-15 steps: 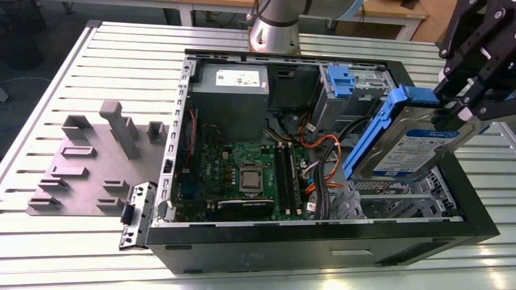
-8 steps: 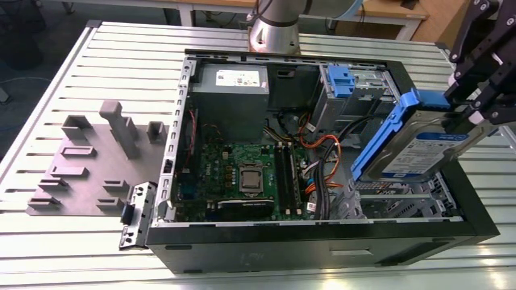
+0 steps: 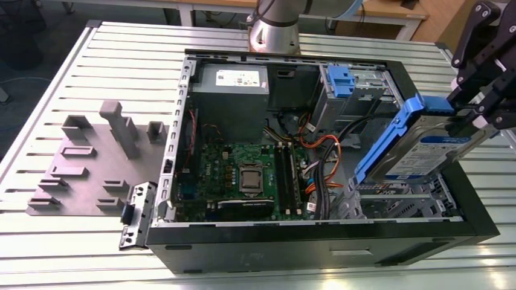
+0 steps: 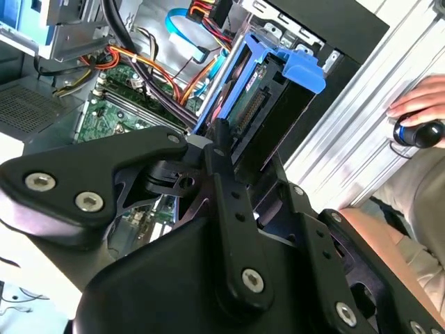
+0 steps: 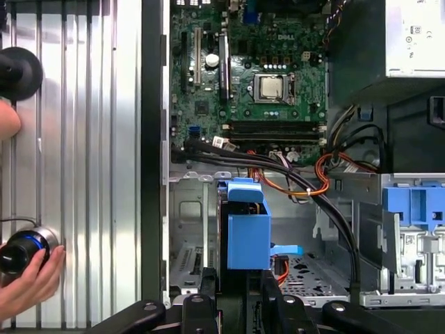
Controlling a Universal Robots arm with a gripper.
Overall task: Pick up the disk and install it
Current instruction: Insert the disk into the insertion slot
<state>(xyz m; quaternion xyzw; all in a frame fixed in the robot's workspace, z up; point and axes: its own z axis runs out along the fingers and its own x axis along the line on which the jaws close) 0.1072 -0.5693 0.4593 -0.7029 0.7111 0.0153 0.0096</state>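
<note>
The gripper (image 3: 472, 115) sits at the right edge of the exterior view with its fingers (image 4: 229, 188) clenched on the disk (image 3: 427, 154). It holds the disk in the air over the lower right corner of the open computer case (image 3: 266, 248), above the metal drive bay (image 3: 403, 202) and not yet seated in it. The disk stands steeply tilted. Its long axis runs diagonally from the lower left, near the bay, up to the gripped end at the upper right, and its labelled face is turned toward the exterior camera. The blue carrier frame (image 3: 395, 139) wraps the edge nearer the middle of the case. In the second wrist view what appears to be the connector edge (image 4: 252, 108) faces back toward the fingers. To do this step well, the disk likely has to be levelled so the carrier's sides line up with the bay rails. It should then go in along its own long axis, slowly, and keep clear of the orange and black cables (image 3: 322, 151) just beside the bay. A skewed entry could jam the carrier against the bay wall. A person's hand (image 5: 28, 278) rests on a control on the tabletop (image 3: 81, 241), outside the case
</note>
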